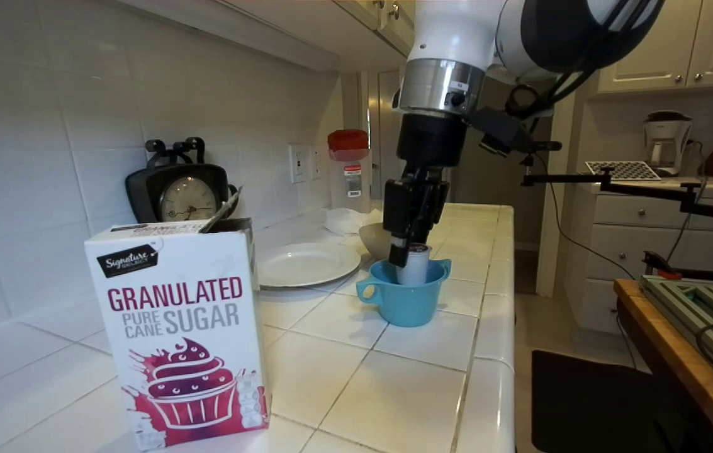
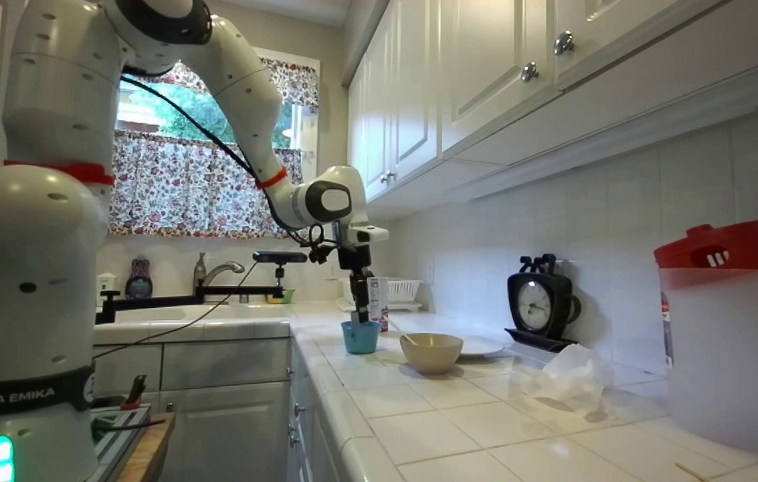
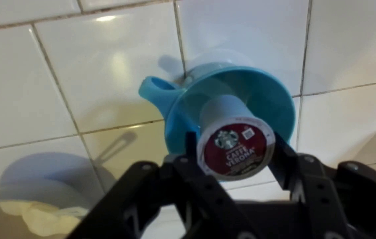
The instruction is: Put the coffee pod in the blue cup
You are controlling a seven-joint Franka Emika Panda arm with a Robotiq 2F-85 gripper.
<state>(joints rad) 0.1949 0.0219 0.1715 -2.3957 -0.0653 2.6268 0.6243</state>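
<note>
The light blue cup [image 1: 409, 308] stands upright on the tiled counter and also shows in an exterior view [image 2: 360, 339] and the wrist view [image 3: 272, 99]. My gripper [image 1: 408, 248] points down over the cup's mouth. In the wrist view its fingers [image 3: 233, 142] are closed on both sides of the coffee pod [image 3: 236, 149], which is whitish with a dark red lid. The lid faces up, tilted toward the wrist camera. In an exterior view the pod [image 1: 413, 267] has its lower end at or just inside the cup's rim; the exact depth is unclear.
A sugar box [image 1: 180, 327] stands on the counter. A white plate [image 1: 306, 261] and a pale bowl [image 2: 432, 355] with a utensil lie near the cup. A black clock [image 2: 536, 301], a plastic bag [image 2: 576, 375] and a red-lidded container [image 2: 730, 348] are further along.
</note>
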